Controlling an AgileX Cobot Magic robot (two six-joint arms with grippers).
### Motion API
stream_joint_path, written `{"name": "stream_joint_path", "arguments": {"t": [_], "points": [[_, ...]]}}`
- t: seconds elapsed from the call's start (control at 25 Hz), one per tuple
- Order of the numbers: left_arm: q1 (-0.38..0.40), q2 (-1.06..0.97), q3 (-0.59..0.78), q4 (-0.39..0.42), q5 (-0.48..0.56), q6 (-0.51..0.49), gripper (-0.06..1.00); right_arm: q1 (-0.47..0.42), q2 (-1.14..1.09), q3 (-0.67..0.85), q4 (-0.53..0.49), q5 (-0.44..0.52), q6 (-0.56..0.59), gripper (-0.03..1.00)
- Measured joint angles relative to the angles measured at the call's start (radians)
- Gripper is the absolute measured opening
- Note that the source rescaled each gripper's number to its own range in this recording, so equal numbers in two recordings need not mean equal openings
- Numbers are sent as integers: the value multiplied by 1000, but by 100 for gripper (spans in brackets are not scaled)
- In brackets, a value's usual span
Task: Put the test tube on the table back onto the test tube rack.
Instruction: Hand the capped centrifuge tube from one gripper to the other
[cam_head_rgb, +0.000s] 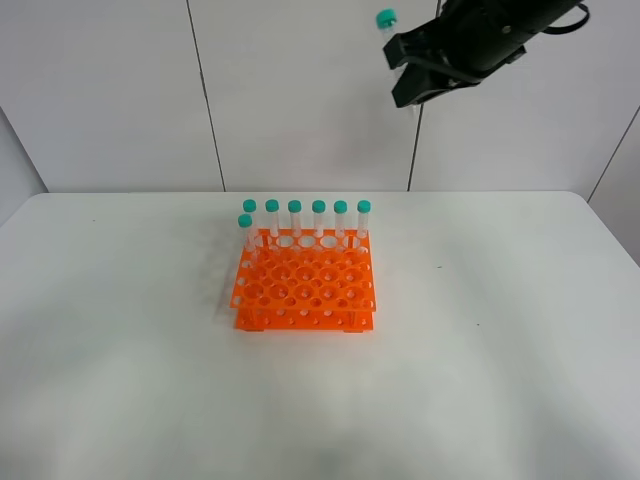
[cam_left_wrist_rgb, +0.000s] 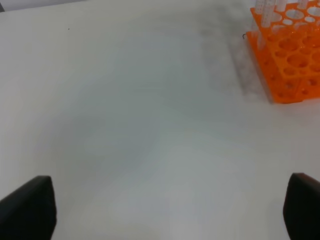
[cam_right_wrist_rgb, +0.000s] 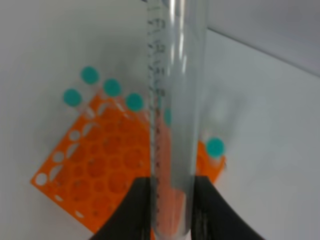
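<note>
My right gripper (cam_head_rgb: 404, 70) is high above the table (cam_head_rgb: 520, 330), behind and to the right of the orange rack (cam_head_rgb: 305, 285). It is shut on a clear test tube whose teal cap (cam_head_rgb: 386, 18) sticks out above the fingers. In the right wrist view the graduated tube (cam_right_wrist_rgb: 172, 100) runs lengthwise between the black fingers (cam_right_wrist_rgb: 134, 210), with the rack (cam_right_wrist_rgb: 110, 170) far below. Several capped tubes (cam_head_rgb: 318, 218) stand along the rack's back row and one (cam_head_rgb: 246, 232) at its left. My left gripper (cam_left_wrist_rgb: 165, 210) is open and empty well above the table, and the rack (cam_left_wrist_rgb: 292, 60) lies ahead of it.
The white table (cam_left_wrist_rgb: 125, 100) spreads wide around the rack. Most of the rack's front holes (cam_head_rgb: 310, 285) hold nothing. A white panelled wall (cam_head_rgb: 300, 90) stands behind the table. The left arm is outside the exterior view.
</note>
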Motion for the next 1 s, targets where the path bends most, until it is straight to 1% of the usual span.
{"name": "stream_joint_path", "arguments": {"t": [0.08, 0.16, 0.28, 0.36, 0.4, 0.48, 0.56, 0.68, 0.76, 0.88, 0.96, 1.0], "points": [[0, 0, 0, 0, 0, 0, 100, 94, 0, 0, -49, -60, 5, 2], [0, 0, 0, 0, 0, 0, 100, 181, 1, 2, -70, -137, 0, 2], [0, 0, 0, 0, 0, 0, 100, 299, 2, 29, -70, -301, -55, 2], [0, 0, 0, 0, 0, 0, 100, 356, 2, 73, -40, -417, -113, 2], [0, 0, 0, 0, 0, 0, 100, 371, 1, 103, -9, -468, -142, 2], [0, 0, 0, 0, 0, 0, 100, 384, -8, 172, 70, -534, -224, 2], [0, 0, 0, 0, 0, 0, 100, 384, -32, 260, 164, -582, -311, 2], [0, 0, 0, 0, 0, 0, 100, 384, -97, 433, 325, -650, -464, 2], [0, 0, 0, 0, 0, 0, 100, 384, -148, 522, 409, -708, -558, 2], [0, 0, 0, 0, 0, 0, 100, 402, -226, 632, 478, -817, -664, 2], [0, 0, 0, 0, 0, 0, 100, 438, -276, 703, 491, -911, -712, 2], [0, 0, 0, 0, 0, 0, 100, 460, -294, 729, 493, -943, -727, 2]]}}
